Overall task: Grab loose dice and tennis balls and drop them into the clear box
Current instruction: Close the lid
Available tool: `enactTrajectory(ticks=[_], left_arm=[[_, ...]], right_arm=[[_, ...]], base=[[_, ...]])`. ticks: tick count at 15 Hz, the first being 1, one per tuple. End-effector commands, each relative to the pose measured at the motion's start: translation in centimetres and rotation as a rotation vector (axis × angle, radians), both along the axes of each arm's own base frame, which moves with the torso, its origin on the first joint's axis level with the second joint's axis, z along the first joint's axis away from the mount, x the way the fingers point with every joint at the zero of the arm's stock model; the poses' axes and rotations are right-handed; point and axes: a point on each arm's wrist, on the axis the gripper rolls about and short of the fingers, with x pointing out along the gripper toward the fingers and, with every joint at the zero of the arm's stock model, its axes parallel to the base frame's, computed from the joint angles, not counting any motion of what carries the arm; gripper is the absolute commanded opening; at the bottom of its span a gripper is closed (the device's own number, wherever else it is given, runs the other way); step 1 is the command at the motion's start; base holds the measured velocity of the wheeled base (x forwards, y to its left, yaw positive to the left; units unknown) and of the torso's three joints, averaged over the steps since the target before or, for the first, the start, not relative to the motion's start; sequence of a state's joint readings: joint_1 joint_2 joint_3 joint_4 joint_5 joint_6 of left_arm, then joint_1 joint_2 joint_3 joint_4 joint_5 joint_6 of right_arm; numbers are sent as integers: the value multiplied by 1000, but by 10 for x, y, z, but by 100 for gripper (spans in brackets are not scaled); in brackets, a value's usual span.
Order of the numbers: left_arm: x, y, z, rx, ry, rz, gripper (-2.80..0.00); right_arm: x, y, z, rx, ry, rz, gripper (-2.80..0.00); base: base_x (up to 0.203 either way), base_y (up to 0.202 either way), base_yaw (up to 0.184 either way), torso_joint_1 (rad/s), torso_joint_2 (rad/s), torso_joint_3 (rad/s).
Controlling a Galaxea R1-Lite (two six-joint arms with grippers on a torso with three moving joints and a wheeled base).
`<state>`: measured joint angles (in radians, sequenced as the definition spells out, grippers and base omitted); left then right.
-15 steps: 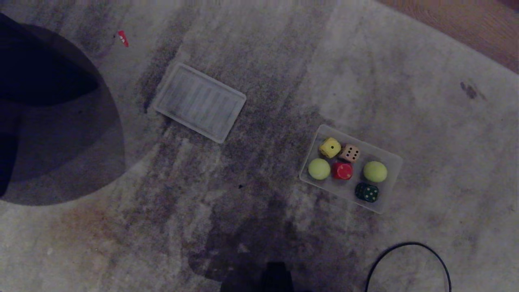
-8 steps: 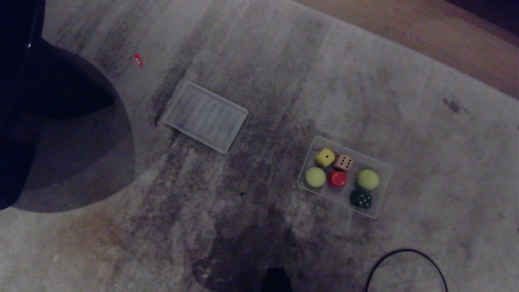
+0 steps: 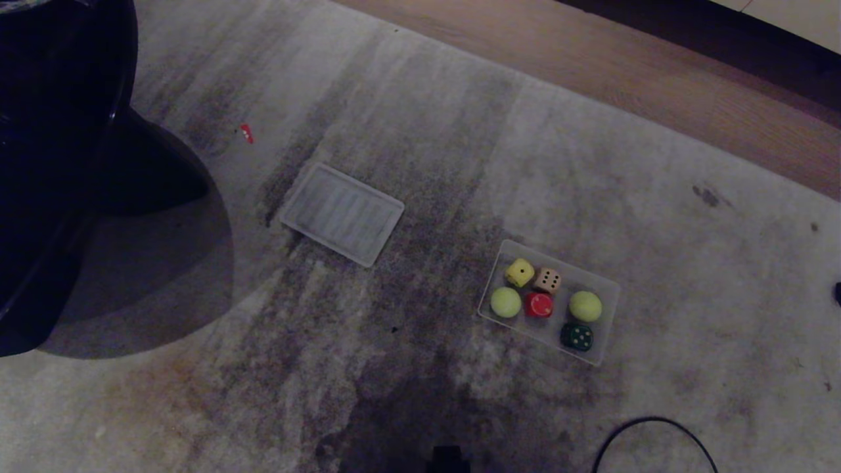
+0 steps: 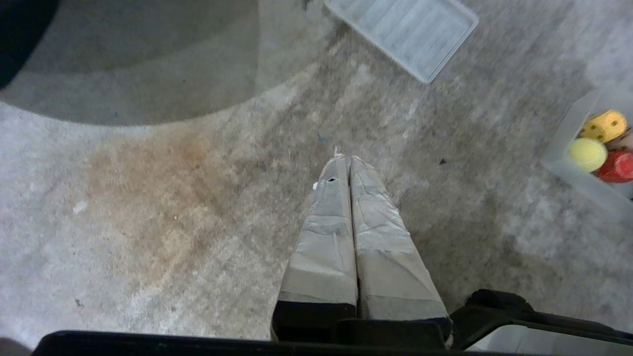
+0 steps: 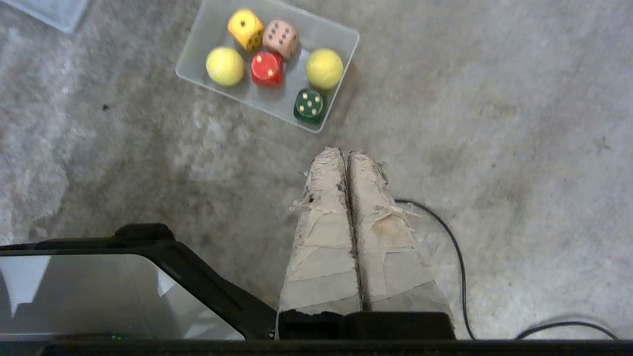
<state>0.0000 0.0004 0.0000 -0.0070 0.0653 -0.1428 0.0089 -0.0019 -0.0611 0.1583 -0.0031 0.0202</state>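
The clear box (image 3: pixel 608 289) sits on the carpet at the right of the head view. Inside it lie the dice, yellow (image 3: pixel 520 272), tan (image 3: pixel 547 280), red (image 3: pixel 539 305) and dark green (image 3: pixel 577 336), with two tennis balls (image 3: pixel 505 301) (image 3: pixel 585 306) among them. My right gripper (image 5: pixel 347 152) hangs shut and empty above the carpet, short of the box (image 5: pixel 277 96) and nearest the green die (image 5: pixel 309 104). My left gripper (image 4: pixel 348 158) is also shut on nothing, with the box wall (image 4: pixel 568 143) off to one side. Neither gripper shows in the head view.
The flat ribbed lid (image 3: pixel 341 213) lies apart from the box, toward the left. A large dark rounded object (image 3: pixel 59 164) fills the left edge. A black cable (image 3: pixel 650 433) loops near the front right. A small red scrap (image 3: pixel 247 133) lies far left; wood floor (image 3: pixel 657 72) borders the carpet.
The whole head view has shifted and drawn back: everything looks smaller and more wood floor shows at the far side. The box, its contents and the lid keep their places.
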Motion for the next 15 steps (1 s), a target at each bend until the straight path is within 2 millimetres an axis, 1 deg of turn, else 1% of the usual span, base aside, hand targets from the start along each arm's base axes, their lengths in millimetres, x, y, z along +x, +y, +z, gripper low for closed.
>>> enactTrajectory(ticks=[1,15], left_arm=[[0,0,0,-1,2,1,-280],[0,0,0,-1,1,1,-280]], right_arm=[[0,0,0,1,3,0,-280],[0,0,0,1,3,-1,-280]], base=[[0,0,0,-1,2,210],[0,0,0,2,1,202]])
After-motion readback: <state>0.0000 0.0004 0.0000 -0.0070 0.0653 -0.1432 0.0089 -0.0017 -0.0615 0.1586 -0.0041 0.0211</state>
